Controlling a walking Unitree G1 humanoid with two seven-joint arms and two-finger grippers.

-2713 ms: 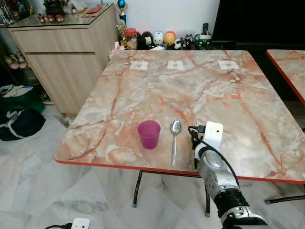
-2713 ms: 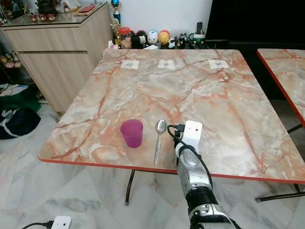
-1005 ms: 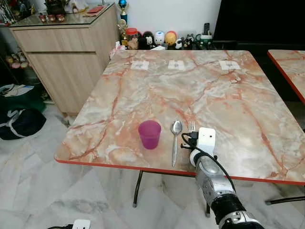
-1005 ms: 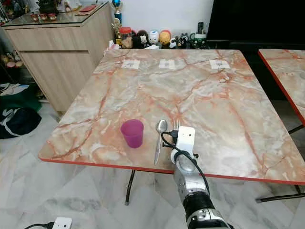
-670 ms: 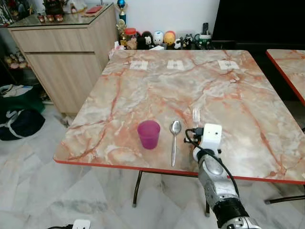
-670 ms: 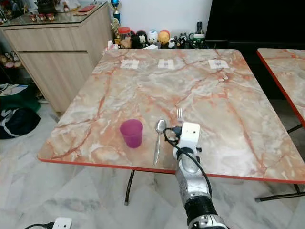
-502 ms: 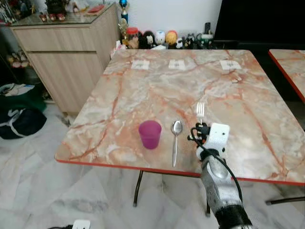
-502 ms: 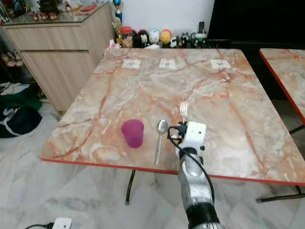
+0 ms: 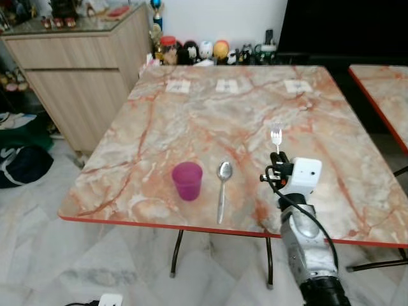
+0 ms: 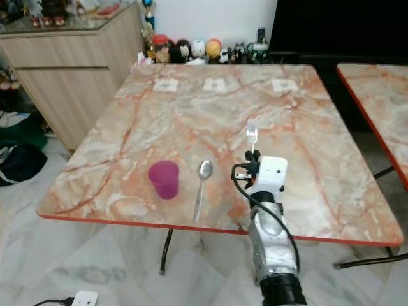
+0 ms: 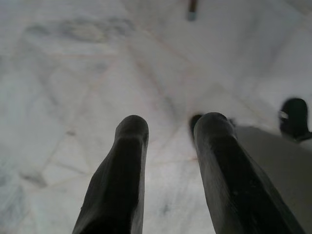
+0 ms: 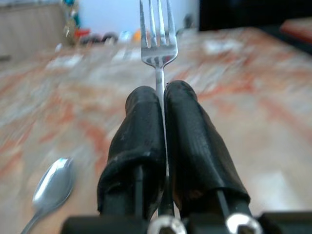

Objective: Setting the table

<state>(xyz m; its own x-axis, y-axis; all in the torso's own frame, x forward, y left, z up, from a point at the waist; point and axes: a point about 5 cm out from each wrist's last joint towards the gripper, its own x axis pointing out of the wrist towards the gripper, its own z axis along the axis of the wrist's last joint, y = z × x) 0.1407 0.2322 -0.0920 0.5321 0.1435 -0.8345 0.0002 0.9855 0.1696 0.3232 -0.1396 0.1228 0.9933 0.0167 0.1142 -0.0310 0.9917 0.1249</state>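
Observation:
A silver fork point(image 9: 276, 138) is held above the marble table point(image 9: 210, 121), tines pointing away from me, with my right gripper point(image 12: 162, 100) shut on its handle. The tines point(image 12: 157, 29) stick out past the black fingers point(image 12: 141, 126). To the left of it a spoon point(image 9: 222, 182) lies on the table, bowl toward the far side, and a purple cup point(image 9: 187, 180) stands upright left of the spoon. My left gripper point(image 11: 168, 129) hangs low over the floor tiles, fingers point(image 11: 127, 161) apart with nothing between them.
The table's red front edge point(image 9: 191, 226) is close to me. Three small white cards point(image 9: 222, 85) lie near its far edge. A wooden sideboard point(image 9: 76, 57) stands at the left, figurines point(image 9: 204, 50) line the back wall, a second table point(image 9: 382, 89) is at the right, and a dark bag point(image 9: 22, 166) lies on the floor.
My right gripper has lifted the fork off the table beside the spoon and carried it up and to the right. The head camera has shifted a little. Cup and spoon lie as before.

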